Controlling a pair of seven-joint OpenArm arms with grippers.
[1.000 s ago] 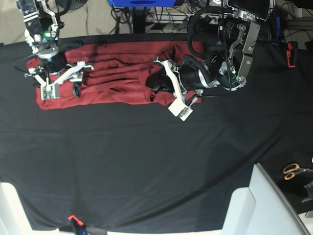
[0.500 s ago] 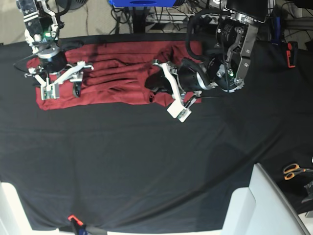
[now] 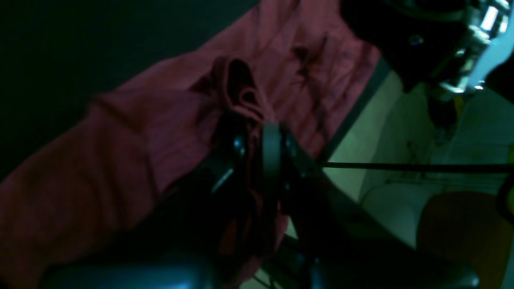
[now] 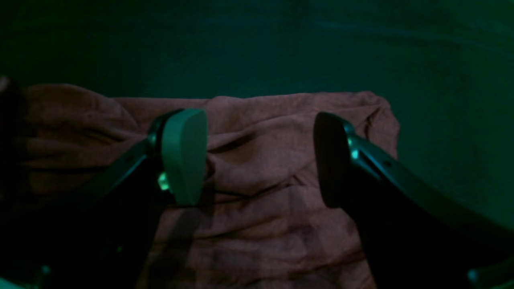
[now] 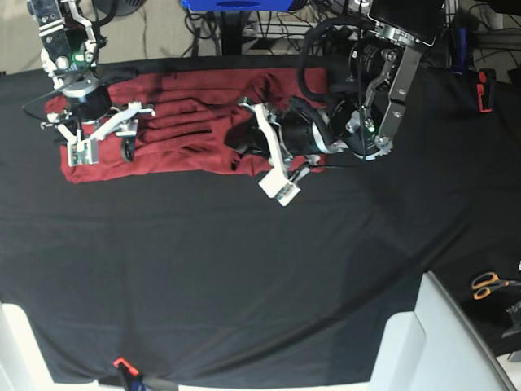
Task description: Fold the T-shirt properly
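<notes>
- Maroon long-sleeved knit T-shirt (image 5: 187, 122) lies bunched along the far edge of the black table cloth (image 5: 244, 277), long axis running left-right in the base view.
- Orange-handled scissors (image 5: 487, 284) sit well apart, by the near corner.
- Left gripper (image 3: 261, 160) reaches in sideways, pinched tight on a fold at one end of the shirt.
- Right gripper (image 4: 257, 160) hangs over the other end, fingers spread wide, holding nothing.
</notes>
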